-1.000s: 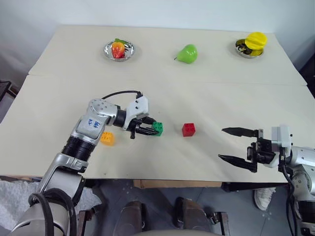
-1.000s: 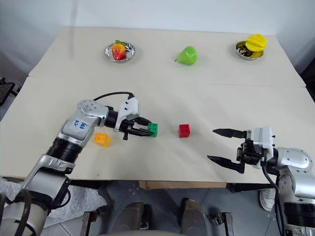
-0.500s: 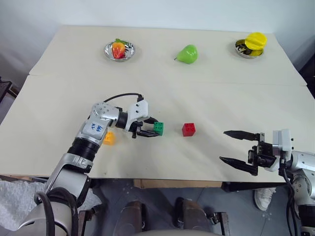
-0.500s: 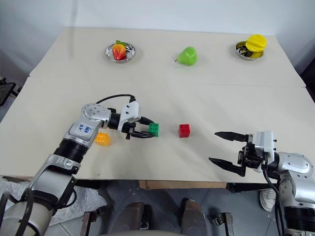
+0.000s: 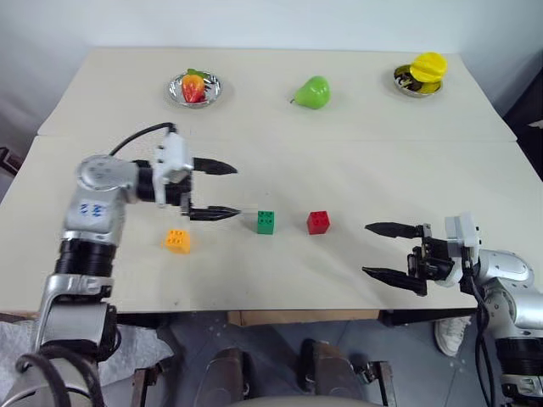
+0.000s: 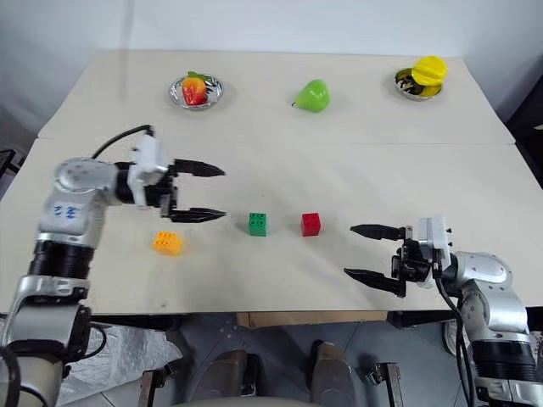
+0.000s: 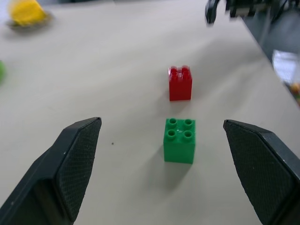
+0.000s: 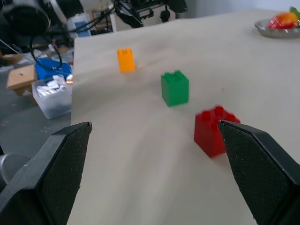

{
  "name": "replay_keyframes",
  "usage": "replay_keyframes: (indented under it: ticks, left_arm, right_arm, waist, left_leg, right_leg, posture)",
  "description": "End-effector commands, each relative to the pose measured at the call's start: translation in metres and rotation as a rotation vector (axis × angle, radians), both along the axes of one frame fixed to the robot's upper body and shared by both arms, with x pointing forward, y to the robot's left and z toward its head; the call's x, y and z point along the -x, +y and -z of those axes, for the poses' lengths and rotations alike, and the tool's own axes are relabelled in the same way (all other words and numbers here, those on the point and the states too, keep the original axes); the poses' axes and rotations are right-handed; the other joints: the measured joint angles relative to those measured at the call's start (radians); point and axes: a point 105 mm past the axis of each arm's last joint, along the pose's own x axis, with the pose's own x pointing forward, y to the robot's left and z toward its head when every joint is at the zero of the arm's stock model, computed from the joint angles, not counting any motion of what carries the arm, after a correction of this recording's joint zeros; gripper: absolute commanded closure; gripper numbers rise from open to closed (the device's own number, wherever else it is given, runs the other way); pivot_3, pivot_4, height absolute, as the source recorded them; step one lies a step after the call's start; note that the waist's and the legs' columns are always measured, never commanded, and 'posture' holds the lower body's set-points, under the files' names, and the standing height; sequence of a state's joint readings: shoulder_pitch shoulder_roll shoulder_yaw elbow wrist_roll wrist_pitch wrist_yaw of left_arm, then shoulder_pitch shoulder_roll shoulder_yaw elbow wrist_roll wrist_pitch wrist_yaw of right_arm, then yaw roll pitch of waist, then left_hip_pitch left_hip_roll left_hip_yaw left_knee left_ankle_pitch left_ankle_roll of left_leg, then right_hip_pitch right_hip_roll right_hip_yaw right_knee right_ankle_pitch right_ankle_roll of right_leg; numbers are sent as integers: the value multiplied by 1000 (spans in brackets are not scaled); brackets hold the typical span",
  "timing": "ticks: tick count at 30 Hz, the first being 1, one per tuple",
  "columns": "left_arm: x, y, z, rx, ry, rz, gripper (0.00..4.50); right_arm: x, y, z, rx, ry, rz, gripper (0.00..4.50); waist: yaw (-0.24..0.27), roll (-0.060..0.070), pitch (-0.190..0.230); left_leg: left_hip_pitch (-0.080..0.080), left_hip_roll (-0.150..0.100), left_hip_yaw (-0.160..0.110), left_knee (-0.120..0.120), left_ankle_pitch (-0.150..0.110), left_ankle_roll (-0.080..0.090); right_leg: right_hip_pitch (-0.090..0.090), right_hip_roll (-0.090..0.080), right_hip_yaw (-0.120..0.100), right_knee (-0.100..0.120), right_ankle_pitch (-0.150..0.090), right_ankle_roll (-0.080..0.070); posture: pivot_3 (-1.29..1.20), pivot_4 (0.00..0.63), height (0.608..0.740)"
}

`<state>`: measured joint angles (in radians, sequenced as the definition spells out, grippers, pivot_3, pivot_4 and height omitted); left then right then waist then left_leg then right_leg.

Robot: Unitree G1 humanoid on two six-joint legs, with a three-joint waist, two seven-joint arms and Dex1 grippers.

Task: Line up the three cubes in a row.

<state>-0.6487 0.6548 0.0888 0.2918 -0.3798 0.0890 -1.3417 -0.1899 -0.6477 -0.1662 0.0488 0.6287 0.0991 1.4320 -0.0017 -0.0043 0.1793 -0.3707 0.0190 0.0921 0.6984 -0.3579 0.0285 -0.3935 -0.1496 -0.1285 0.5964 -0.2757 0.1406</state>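
Placing done: the green cube (image 5: 265, 221) is set down beside the red cube (image 5: 318, 222), apart from it, level with it across the table (image 5: 356, 161).
Left gripper (image 5: 222, 190): jaws spread wide, nothing held, raised clear of the green cube.
Right gripper (image 5: 382, 251): jaws released, empty, near the red cube's right side.
Orange-yellow cube (image 5: 177, 241): off the line, nearer the table's front edge.
Next move: a grasp on the orange-yellow cube is judged needed, then placement level with the other two.
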Motion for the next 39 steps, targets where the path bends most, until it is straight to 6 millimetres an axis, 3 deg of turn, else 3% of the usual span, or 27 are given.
replay_keyframes:
  ticks: [1,4,6,8,11,14,18,21,23,28,33,37,39]
  left_arm:
    - [16,62,6,68,-49,-246,79]
    - [34,97,22,110,-16,-421,79]
    - [67,135,48,138,28,-613,79]
    - [97,160,67,146,55,-766,79]
    - [121,172,78,172,80,-882,79]
    - [156,186,106,158,150,-992,79]
    - [164,169,114,158,162,-980,79]
    - [153,138,108,207,114,-940,79]
    - [138,106,99,279,82,-913,79]
    - [116,61,100,318,61,-955,79]
    - [92,46,113,374,74,-1125,79]
    - [81,34,121,373,107,-1124,79]
    - [78,33,122,378,107,-1130,458]
  right_arm:
    - [-1,19,-12,-45,-77,-71,0]
    - [1,30,-16,-57,-96,-119,0]
    - [8,47,-17,-27,-116,-217,0]
    - [11,59,-21,-28,-128,-268,0]
    - [11,65,-28,-46,-162,-271,0]
    - [12,71,-33,-55,-181,-292,0]
    - [11,66,-31,-43,-180,-282,0]
    - [6,58,-28,-24,-182,-250,0]
    - [4,52,-26,-16,-172,-226,0]
    - [6,46,-23,-12,-125,-232,0]
    - [10,44,-22,-15,-87,-232,0]
    - [14,46,-21,-19,-78,-226,0]
    - [15,47,-21,-21,-74,-224,0]
  waist:
    - [-9,0,0]
    - [-18,1,1]
    - [-12,1,1]
    - [-23,1,1]
    - [-18,1,1]
    - [-2,0,1]
    - [6,0,1]
    - [6,0,0]
    - [2,0,0]
    - [-2,2,0]
    - [0,2,-1]
    - [4,2,-1]
    - [4,2,-1]
  left_leg:
    - [0,0,0,0,0,0]
    - [1,4,0,-2,-1,-1]
    - [0,6,0,0,-2,-1]
    - [1,7,1,0,-5,0]
    - [1,8,1,1,-8,0]
    - [2,8,1,2,-8,0]
    - [2,8,1,1,-10,0]
    - [2,8,1,1,-10,0]
    - [2,8,2,1,-11,0]
    - [2,10,3,1,-11,-1]
    - [2,10,6,1,-11,0]
    - [2,10,5,2,-11,1]
    - [2,10,5,2,-11,1]
  right_leg:
    - [0,0,0,0,0,0]
    - [-1,1,0,0,-1,-1]
    - [-1,0,-1,0,-1,-1]
    - [-1,0,2,0,0,-1]
    - [-1,0,1,-1,-1,-1]
    - [0,-1,1,-1,0,-2]
    - [0,-2,0,-2,0,-3]
    - [0,-2,0,-3,1,-4]
    - [0,-3,0,-4,1,-5]
    - [0,1,0,-4,2,-5]
    - [-1,2,1,-4,2,-5]
    - [0,1,1,-4,2,-5]
    - [-1,1,1,-4,2,-5]
  posture:
    - [0,150,740]
    - [0,150,740]
    - [0,150,740]
    - [0,150,740]
    - [0,150,740]
    - [0,150,740]
    - [0,150,740]
    - [0,150,740]
    - [0,150,740]
    - [0,150,740]
    - [0,150,740]
    - [0,150,740]
    - [0,150,740]
